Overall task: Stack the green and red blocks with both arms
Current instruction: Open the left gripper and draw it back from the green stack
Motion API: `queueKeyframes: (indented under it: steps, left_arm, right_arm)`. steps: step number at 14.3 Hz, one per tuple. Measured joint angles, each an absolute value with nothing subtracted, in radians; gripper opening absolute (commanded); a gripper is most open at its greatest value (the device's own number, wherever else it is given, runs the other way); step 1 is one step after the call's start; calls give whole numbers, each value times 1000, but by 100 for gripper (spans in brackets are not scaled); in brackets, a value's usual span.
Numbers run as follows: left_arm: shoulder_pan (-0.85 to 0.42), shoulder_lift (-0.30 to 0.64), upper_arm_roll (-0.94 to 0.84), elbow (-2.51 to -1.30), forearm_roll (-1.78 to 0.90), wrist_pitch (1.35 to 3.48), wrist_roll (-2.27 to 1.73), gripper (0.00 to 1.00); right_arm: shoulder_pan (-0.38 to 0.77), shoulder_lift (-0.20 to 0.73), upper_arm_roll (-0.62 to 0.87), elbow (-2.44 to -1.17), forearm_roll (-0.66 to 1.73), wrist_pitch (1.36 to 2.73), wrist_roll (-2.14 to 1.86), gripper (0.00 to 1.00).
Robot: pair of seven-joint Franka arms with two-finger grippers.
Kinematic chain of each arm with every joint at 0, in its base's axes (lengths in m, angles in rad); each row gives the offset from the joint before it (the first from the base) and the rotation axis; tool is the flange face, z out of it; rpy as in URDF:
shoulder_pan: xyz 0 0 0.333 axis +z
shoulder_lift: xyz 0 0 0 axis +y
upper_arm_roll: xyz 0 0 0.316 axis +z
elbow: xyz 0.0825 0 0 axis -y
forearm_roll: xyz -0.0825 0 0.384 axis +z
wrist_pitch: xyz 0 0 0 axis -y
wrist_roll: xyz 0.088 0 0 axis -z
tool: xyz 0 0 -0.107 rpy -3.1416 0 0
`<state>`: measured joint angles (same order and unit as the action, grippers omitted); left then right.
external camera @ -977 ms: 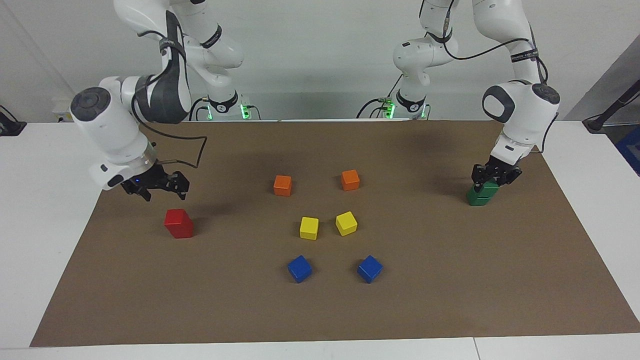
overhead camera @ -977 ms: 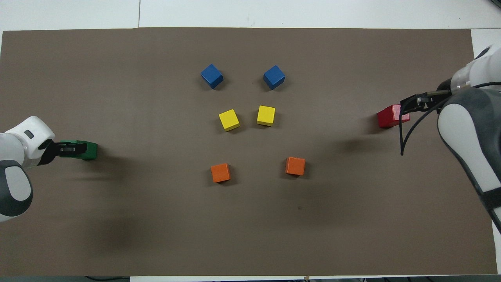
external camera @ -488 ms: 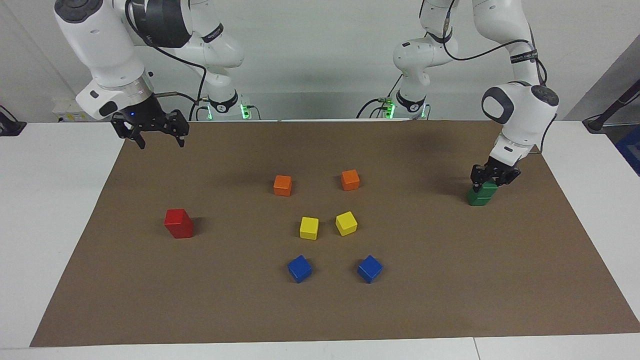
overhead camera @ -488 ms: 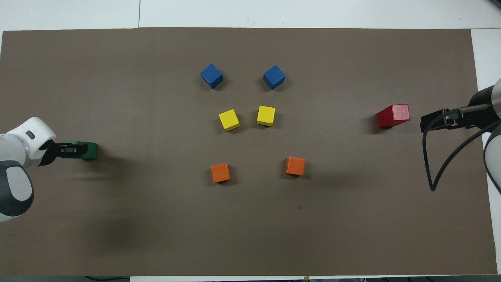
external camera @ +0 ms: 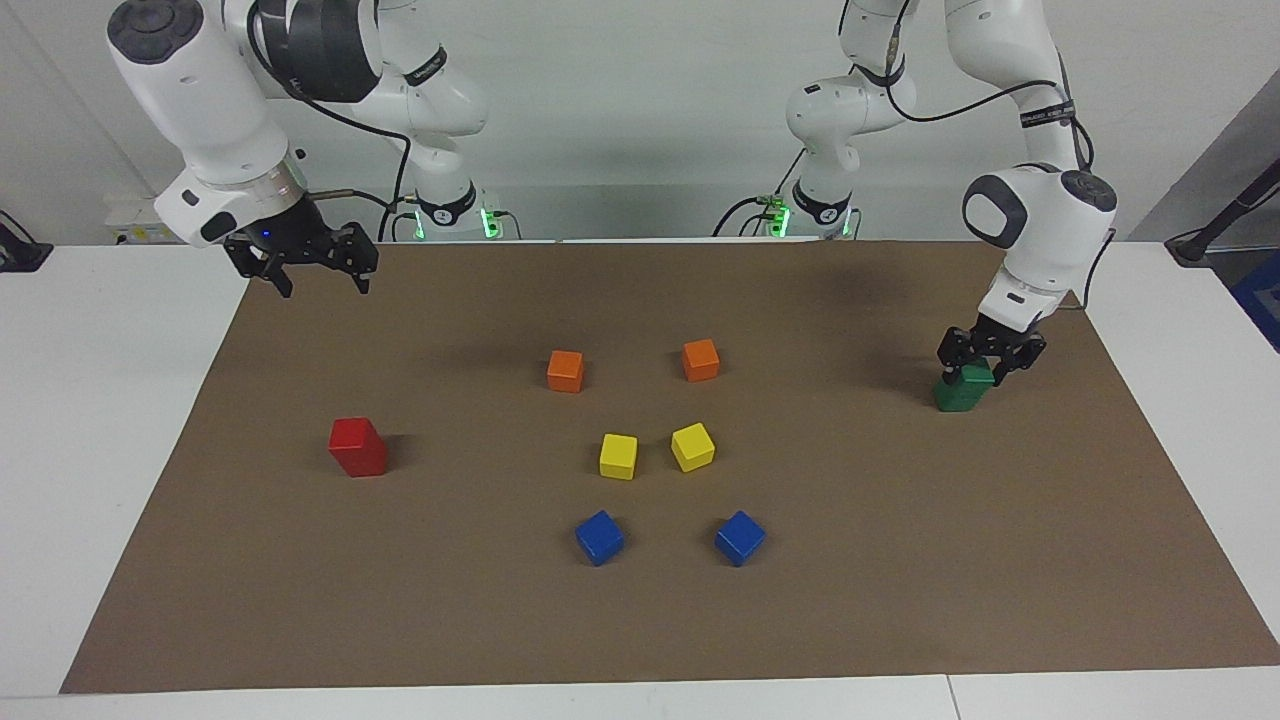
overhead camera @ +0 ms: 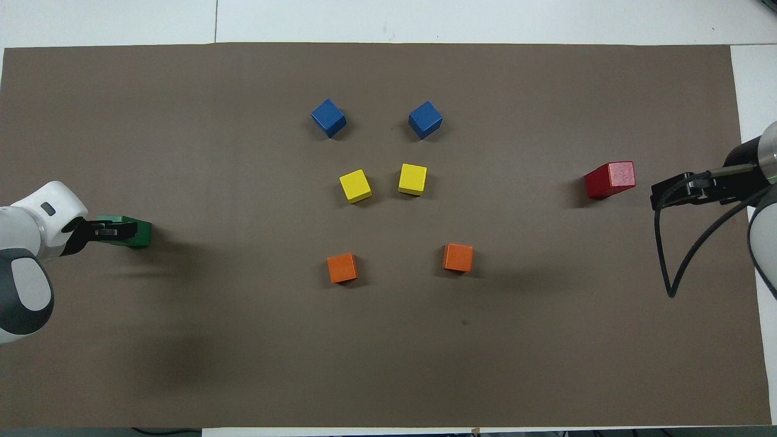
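Two red blocks stand stacked (external camera: 357, 447) toward the right arm's end of the brown mat, also seen in the overhead view (overhead camera: 610, 179). Two green blocks stand stacked (external camera: 960, 395) toward the left arm's end, partly covered from above (overhead camera: 141, 233). My left gripper (external camera: 988, 368) sits low at the top green block, with a finger on each side and looking slightly spread. My right gripper (external camera: 322, 283) is open and empty, raised over the right arm's end of the mat, apart from the red stack; its tip shows in the overhead view (overhead camera: 658, 191).
Two orange cubes (external camera: 565, 370) (external camera: 700, 360), two yellow cubes (external camera: 618, 456) (external camera: 692, 446) and two blue cubes (external camera: 599, 537) (external camera: 739, 537) lie singly in the middle of the mat (external camera: 900, 560). White table surrounds the mat.
My right gripper has risen from just beside the red stack and drawn back toward the robots, leaving the stack standing. My left gripper has stayed at the green stack, barely shifting.
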<state>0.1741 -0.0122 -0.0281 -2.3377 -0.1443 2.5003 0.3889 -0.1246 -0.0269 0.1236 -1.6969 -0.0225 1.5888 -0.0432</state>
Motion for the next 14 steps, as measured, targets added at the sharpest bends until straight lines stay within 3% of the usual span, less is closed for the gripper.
queueKeyframes:
  steps: [4, 14]
  left_arm:
    - [174, -12, -28, -2307, -144, 2462, 401, 100]
    - [176, -53, -24, -1963, -72, 2018, 333, 100]
  right_arm:
    - [-124, -27, 124, -1699, -22, 1586, -43, 100]
    - [-124, -27, 125, -1701, -22, 1584, -43, 100]
